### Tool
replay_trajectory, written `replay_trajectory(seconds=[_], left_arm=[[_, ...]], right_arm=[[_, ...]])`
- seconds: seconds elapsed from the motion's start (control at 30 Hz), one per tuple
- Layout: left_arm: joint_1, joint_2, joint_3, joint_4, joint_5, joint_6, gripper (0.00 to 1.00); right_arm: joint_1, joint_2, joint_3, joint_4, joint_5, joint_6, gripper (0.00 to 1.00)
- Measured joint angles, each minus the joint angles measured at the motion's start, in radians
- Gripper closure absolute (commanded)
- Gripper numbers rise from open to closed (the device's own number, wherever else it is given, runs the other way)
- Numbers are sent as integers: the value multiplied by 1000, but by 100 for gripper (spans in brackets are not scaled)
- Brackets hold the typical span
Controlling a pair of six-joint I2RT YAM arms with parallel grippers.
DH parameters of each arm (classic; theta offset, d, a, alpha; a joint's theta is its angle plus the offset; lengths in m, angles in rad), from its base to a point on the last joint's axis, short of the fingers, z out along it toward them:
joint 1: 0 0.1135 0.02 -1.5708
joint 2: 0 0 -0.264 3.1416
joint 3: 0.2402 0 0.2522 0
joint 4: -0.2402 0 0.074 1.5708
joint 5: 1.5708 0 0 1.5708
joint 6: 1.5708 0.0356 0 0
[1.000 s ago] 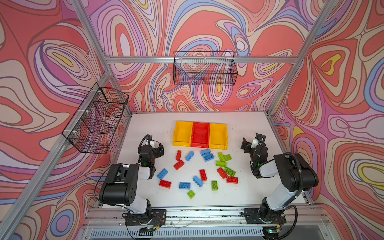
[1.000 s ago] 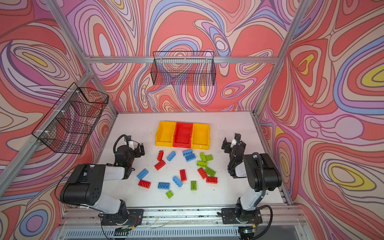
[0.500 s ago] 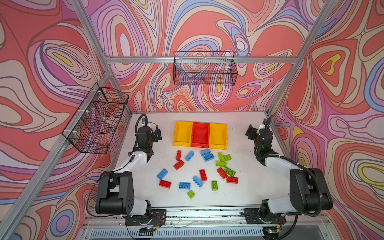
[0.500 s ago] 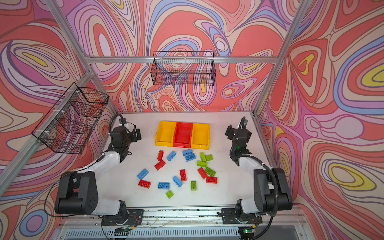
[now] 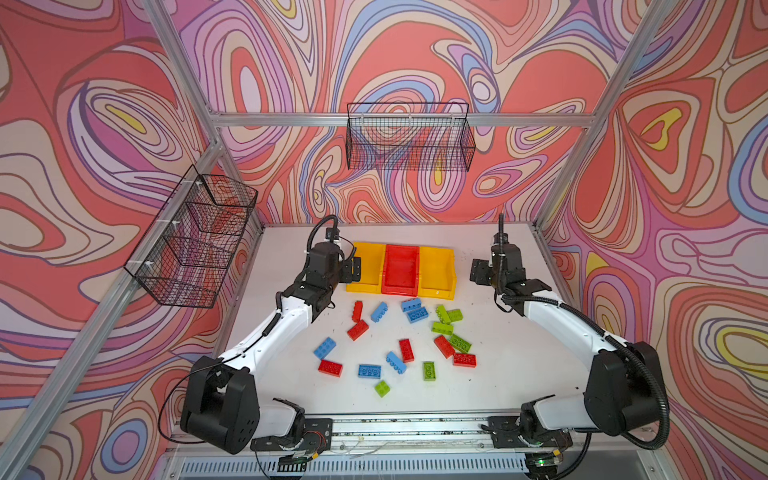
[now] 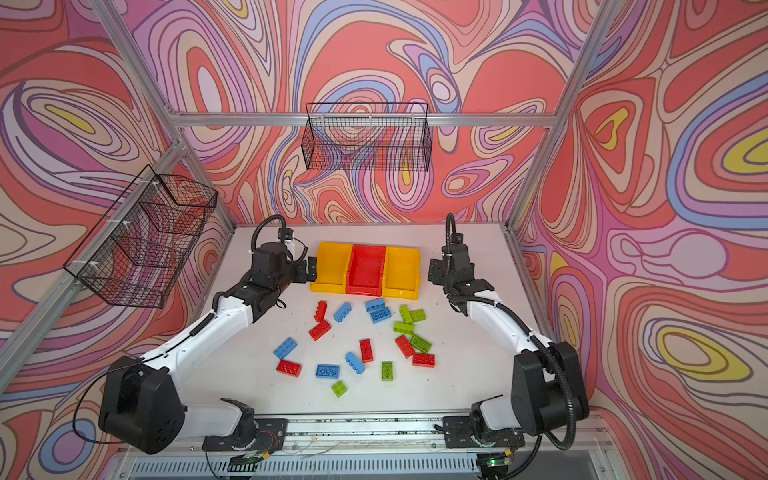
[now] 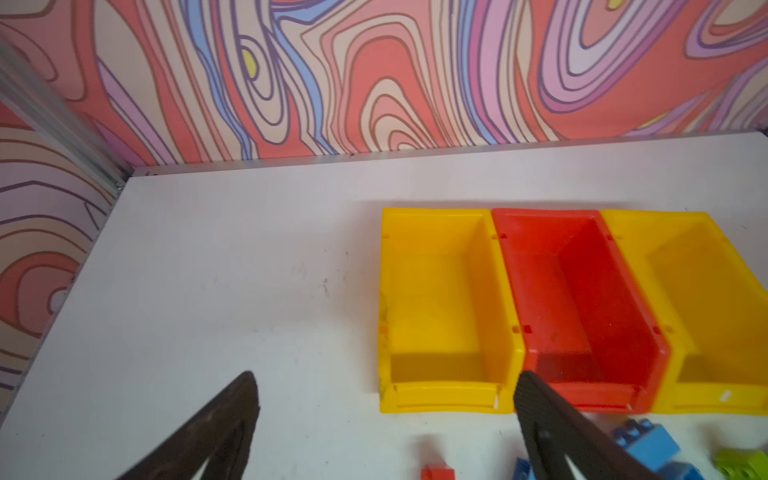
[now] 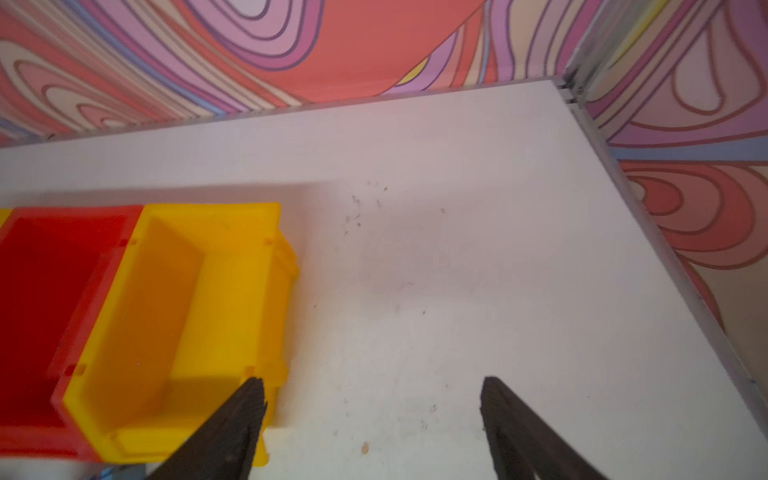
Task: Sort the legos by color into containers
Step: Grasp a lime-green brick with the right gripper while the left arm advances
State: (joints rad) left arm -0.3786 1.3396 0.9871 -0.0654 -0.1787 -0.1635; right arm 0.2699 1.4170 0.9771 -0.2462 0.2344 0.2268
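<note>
Both claws hung empty, jaws spread: the left gripper at nine o'clock of the three empty bins, the right gripper at three o'clock. All the Lego bricks lay loose at six o'clock. Green bricks crowding a red brick could send a wrong colour along; the left gripper, close by the bins, might shove the row.

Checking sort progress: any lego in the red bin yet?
No, the red bin shows a bare floor in the left wrist view, and the legos lie on the table.
</note>
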Motion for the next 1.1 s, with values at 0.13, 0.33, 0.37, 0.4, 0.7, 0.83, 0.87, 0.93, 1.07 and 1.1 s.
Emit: replay_trajectory(seconds=[0.13, 0.33, 0.37, 0.4, 0.7, 0.83, 0.87, 0.93, 1.07, 1.1], left_arm=[[-70, -64, -13, -26, -7, -29, 0], [-100, -191, -93, -73, 6, -97, 0], [-102, -212, -113, -78, 12, -111, 0], [-104, -230, -132, -82, 17, -123, 0], [-140, -340, -224, -142, 31, -186, 0], [-144, -363, -224, -159, 30, -203, 0], [-146, -367, -224, -166, 29, -208, 0], [-151, -371, -224, -182, 28, -215, 0], [-159, -371, -224, -195, 26, -226, 0], [-160, -370, -224, -196, 26, -228, 0]], right_arm=[[87, 26, 14, -73, -50, 23, 28], [186, 90, 26, -145, -113, 50, 36], [198, 104, 29, -154, -123, 51, 38], [209, 120, 35, -166, -132, 53, 39], [234, 223, 61, -211, -186, 61, 47], [234, 249, 64, -223, -202, 63, 49], [235, 251, 64, -225, -206, 63, 50], [236, 252, 64, -225, -211, 63, 52], [240, 258, 64, -224, -217, 64, 54], [243, 261, 64, -224, -217, 64, 55]])
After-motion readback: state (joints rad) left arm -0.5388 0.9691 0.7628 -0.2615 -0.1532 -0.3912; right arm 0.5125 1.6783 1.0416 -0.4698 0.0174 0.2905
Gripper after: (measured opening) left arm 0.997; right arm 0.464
